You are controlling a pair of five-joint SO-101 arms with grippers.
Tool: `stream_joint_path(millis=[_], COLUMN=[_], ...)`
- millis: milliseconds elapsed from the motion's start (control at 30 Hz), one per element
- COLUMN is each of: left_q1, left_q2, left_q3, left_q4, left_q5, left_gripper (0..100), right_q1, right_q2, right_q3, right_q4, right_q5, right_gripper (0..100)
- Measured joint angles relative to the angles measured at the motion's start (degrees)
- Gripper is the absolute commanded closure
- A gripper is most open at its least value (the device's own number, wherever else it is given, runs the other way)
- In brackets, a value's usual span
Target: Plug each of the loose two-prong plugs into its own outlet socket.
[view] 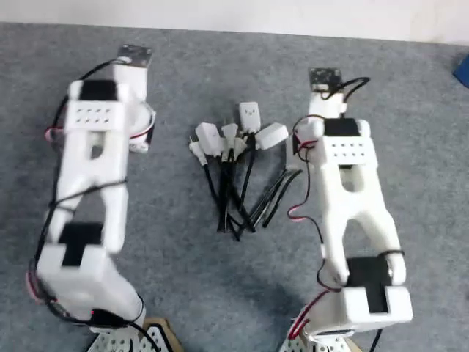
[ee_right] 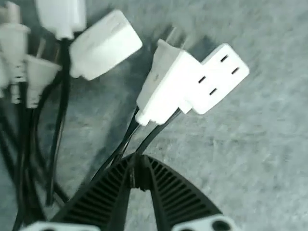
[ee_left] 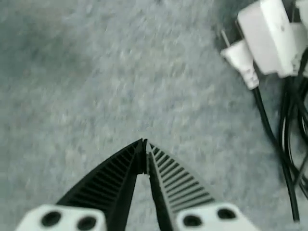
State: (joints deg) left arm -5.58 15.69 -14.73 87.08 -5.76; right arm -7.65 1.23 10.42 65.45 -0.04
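Note:
A heap of white plugs and outlet sockets on black cords (view: 236,198) lies on the grey carpet between my two arms. My right gripper (ee_right: 139,167) is shut and empty. Just past its tips lie a two-prong plug (ee_right: 163,86) and, touching its side, an outlet socket (ee_right: 219,79) with its slots facing up. Two more socket blocks (ee_right: 103,45) (ee_right: 60,17) and loose plugs (ee_right: 36,72) lie farther off. My left gripper (ee_left: 144,144) is shut over bare carpet. A loose plug (ee_left: 240,60) and a socket block (ee_left: 267,36) lie well beyond it, to one side.
In the high view the left arm (view: 91,147) and right arm (view: 344,161) flank the heap, whose sockets (view: 249,112) (view: 271,136) (view: 207,134) fan out at its far end. Grey carpet (view: 220,293) covers the table. A blue object (view: 463,70) sits at the far right edge.

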Motion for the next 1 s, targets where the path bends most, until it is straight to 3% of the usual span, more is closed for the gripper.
stream_joint_path(millis=[233,500,633,1000], left_q1=[3.5,9.4,9.4,15.0], left_q2=[11.6,14.1,15.4,33.2], left_q3=[-9.9,-10.7,-15.4,-34.9], left_q4=[1.3,1.4,1.4,1.8], left_q5=[0.2,0.2,-0.6,-1.2], left_gripper=[99,95,81,83], right_q1=[3.9,4.3,4.2,2.3], right_q2=[0.6,0.7,0.7,0.7], right_q3=[-0.1,1.7,2.2,9.7], right_q4=[-3.1,-3.3,-3.3,-7.5], right_q5=[0.0,0.0,0.0,0.0], right_gripper=[97.9,79.4,79.3,79.3])
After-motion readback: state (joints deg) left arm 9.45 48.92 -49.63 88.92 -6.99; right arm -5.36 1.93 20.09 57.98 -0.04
